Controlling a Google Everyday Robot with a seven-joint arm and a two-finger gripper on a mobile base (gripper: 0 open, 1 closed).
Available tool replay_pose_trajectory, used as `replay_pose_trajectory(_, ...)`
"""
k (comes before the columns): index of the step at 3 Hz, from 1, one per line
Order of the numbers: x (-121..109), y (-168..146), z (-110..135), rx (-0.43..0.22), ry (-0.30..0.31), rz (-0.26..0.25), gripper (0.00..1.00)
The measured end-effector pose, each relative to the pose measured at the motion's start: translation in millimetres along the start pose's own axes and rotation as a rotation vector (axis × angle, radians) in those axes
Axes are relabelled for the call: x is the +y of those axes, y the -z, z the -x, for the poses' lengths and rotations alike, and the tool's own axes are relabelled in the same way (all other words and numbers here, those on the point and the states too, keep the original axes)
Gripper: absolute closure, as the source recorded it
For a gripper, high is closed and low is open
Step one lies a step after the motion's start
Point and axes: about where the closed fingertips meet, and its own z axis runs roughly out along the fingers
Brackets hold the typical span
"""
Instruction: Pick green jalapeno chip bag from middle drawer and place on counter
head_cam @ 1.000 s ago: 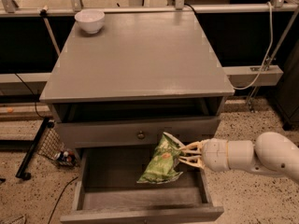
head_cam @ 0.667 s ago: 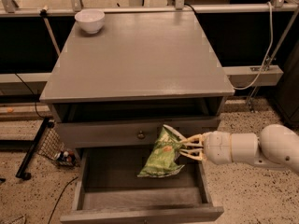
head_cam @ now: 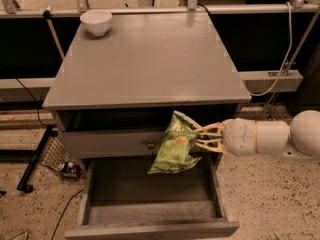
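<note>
The green jalapeno chip bag (head_cam: 175, 146) hangs in the air in front of the cabinet, above the open drawer (head_cam: 150, 204), its top near the counter's underside. My gripper (head_cam: 200, 136) reaches in from the right and is shut on the bag's right edge. The white arm (head_cam: 270, 138) stretches out to the right of the cabinet. The drawer is pulled out and its grey board bottom is bare. The counter (head_cam: 150, 59) is the flat grey top above.
A white bowl (head_cam: 96, 22) stands on the counter's back left corner. A shallower drawer front with a round knob (head_cam: 150, 144) sits just behind the bag. A black wire rack (head_cam: 42, 159) and cables lie on the speckled floor at left.
My gripper has lifted the bag up out of the drawer; it now hangs higher, in front of the knob drawer front.
</note>
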Motion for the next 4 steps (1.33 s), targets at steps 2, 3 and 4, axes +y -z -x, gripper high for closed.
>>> replay_pose_trajectory(2,-42,11,50,0.021,0.154,-0.004,1.00)
replay_pose_trajectory(3,-43,10,51,0.023,0.156,-0.003,1.00)
replay_pose_trajectory(4,-73,12,56,0.067,0.160,0.014,1.00)
